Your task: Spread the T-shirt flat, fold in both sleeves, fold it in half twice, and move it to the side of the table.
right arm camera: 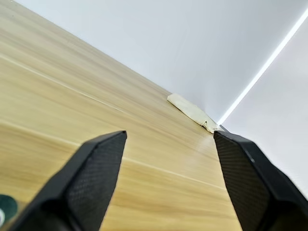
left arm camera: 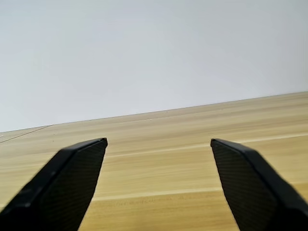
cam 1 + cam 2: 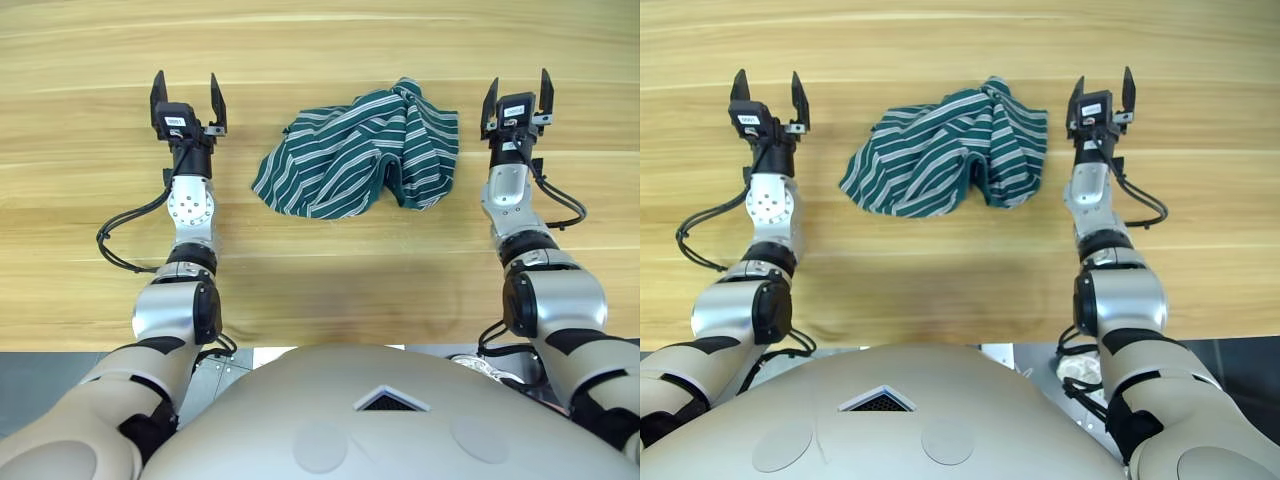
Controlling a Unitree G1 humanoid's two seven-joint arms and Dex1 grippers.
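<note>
Jaws stand wide apart on both my arms, clamped on nothing, poised over the desk [image 3: 320, 270]. My left jaws sit off to the left of the T-shirt [image 3: 350, 155]; my right jaws sit near its right edge, clear of the cloth. The T-shirt, dark green with white stripes, lies crumpled in a heap between them. A pale flat scrap [image 1: 191, 109] lies far off on the desk.

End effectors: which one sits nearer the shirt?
The right end effector, close beside the crumpled green-striped shirt; the left end effector has a wider strip of bare table between it and the shirt.
</note>
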